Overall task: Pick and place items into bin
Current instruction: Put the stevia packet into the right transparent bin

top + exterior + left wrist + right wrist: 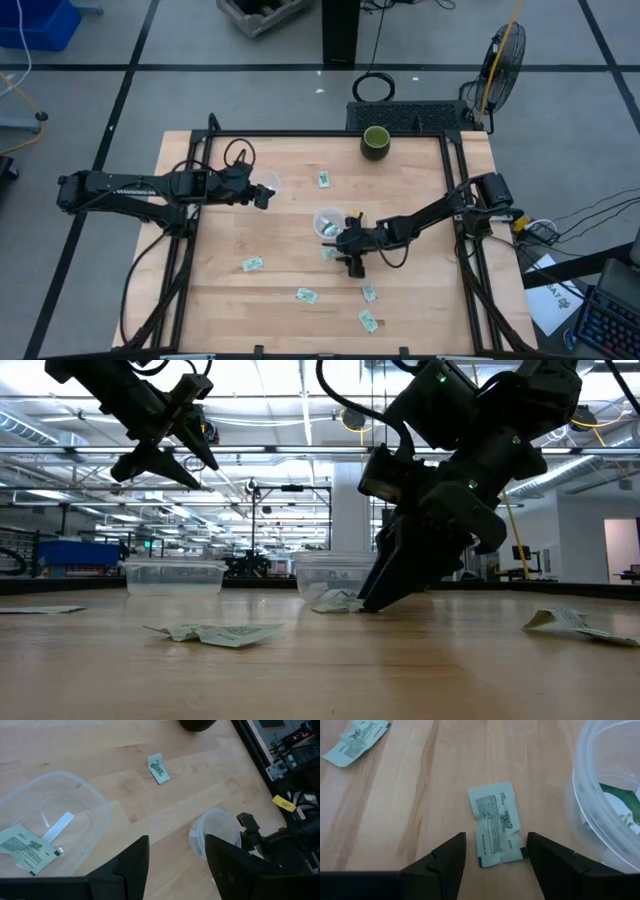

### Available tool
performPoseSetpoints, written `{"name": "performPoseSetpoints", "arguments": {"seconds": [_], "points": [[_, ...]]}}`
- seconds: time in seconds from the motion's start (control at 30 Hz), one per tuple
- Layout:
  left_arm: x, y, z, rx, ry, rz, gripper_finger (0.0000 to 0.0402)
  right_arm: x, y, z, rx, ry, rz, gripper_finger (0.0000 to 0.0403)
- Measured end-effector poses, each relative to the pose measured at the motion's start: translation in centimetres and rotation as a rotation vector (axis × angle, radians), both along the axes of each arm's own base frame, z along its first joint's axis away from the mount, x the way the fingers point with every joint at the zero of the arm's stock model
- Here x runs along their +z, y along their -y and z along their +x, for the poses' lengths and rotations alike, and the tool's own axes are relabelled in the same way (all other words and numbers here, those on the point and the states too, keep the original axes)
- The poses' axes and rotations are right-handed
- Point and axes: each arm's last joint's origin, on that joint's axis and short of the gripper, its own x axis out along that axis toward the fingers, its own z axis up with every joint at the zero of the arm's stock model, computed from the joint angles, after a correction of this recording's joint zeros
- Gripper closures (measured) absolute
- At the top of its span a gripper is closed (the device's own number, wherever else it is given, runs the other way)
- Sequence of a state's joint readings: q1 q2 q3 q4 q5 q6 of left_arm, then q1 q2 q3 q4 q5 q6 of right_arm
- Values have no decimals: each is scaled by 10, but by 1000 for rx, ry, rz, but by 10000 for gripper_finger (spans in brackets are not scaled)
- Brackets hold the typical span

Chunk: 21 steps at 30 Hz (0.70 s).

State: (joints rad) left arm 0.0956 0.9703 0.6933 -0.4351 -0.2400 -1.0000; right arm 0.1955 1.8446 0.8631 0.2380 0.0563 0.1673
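Two pincers: right pincer (495, 851) down at the desk (420, 300), fingers spread wide astride a crumpled light green paper packet (496, 824), apparently to grab it.
Landmark: packet lies just beside the round clear plastic cup (612, 800), already holding one.
Left pincer (176, 862): spread, empty, above another clear plastic tub (55, 820) holding a packet.
Obstacles: cup wall close beside one finger; other loose packets (306, 295) well apart.

Light-green packets (306, 296) lie flat, scattered across the table.
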Motion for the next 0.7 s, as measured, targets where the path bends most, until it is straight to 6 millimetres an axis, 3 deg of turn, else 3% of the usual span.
{"name": "performPoseSetpoints", "arguments": {"seconds": [0.5, 0.7], "points": [[0, 0, 0, -2, 0, -1, 204, 0, -5, 0, 21, 7, 22, 349], [0, 0, 0, -3, -1, -1, 204, 15, -18, -1, 80, 67, 58, 395]]}}
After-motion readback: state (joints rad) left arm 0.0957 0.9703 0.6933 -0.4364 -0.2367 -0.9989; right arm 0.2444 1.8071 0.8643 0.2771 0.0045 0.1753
